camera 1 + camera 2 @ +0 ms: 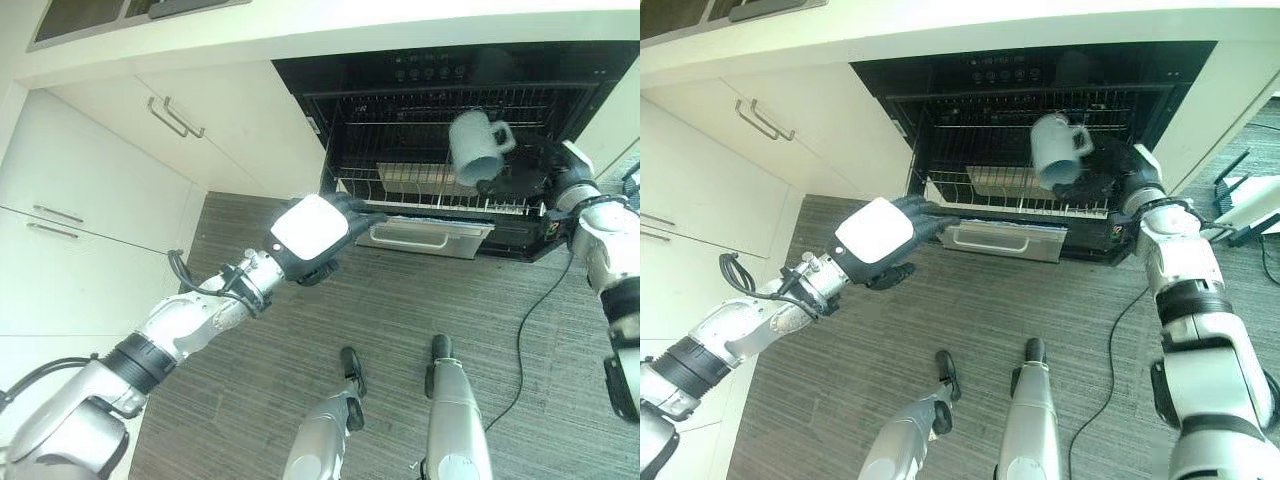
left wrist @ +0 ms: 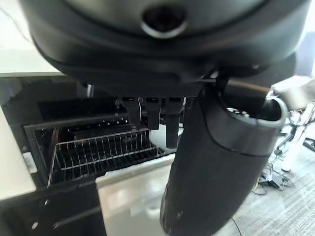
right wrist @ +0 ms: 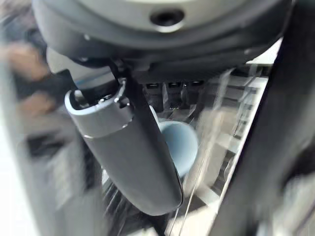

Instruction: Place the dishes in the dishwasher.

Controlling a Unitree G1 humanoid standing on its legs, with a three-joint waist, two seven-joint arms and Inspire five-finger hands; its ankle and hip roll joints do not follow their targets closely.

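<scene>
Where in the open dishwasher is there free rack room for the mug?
The lower rack looks bare left of the mug, its tines free toward the left wall. The right end is crowded by the right hand; the left hand hovers before the door.

Blurring across much of the dishwasher rack (image 3: 224, 123) in the right wrist view, thumb (image 3: 133, 162) hiding part of the mug (image 3: 179, 142).

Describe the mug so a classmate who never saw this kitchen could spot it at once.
Find the open dishwasher under the white counter. Before its wire rack, the right hand grips a pale grey-blue mug, the one handled, rounded thing there.
</scene>
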